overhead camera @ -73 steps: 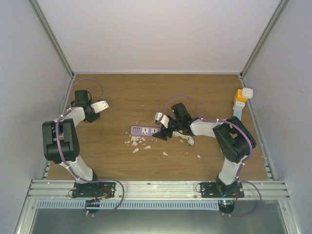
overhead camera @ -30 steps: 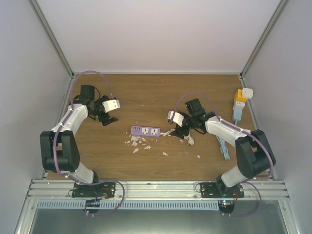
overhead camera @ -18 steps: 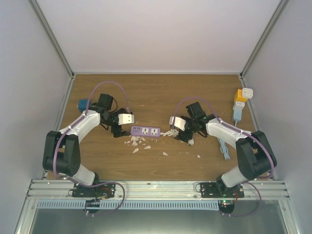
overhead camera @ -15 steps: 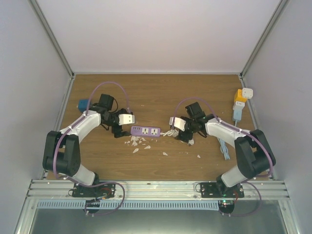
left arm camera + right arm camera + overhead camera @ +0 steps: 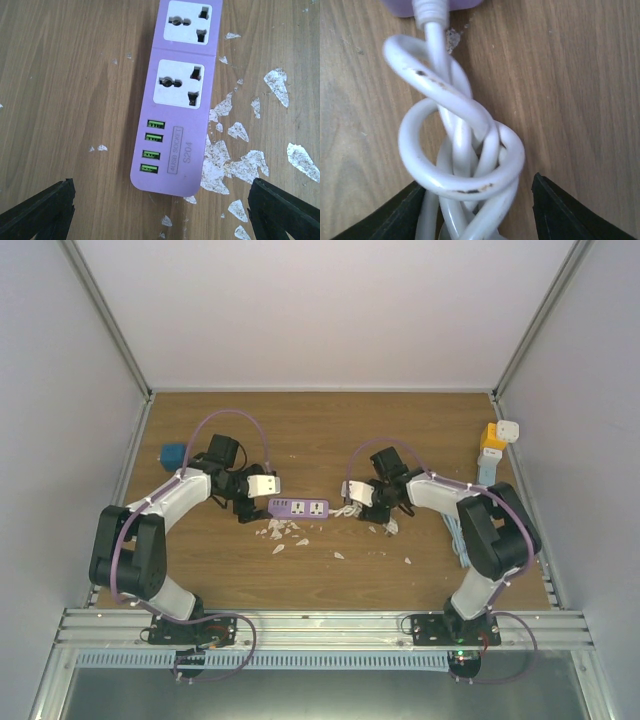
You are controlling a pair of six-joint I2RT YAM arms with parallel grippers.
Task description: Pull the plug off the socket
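Ahead of the left end effector (image 5: 160, 200) lies the purple socket strip (image 5: 176, 105)

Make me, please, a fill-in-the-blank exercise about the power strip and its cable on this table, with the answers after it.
1. The power strip is ___ in colour.
2. Beside its two sockets, it has ___ green USB ports.
3. No plug is in either socket: both are ___.
4. The knotted cable between the right fingers is ___ in colour.

Missing words: purple, four, empty, white.
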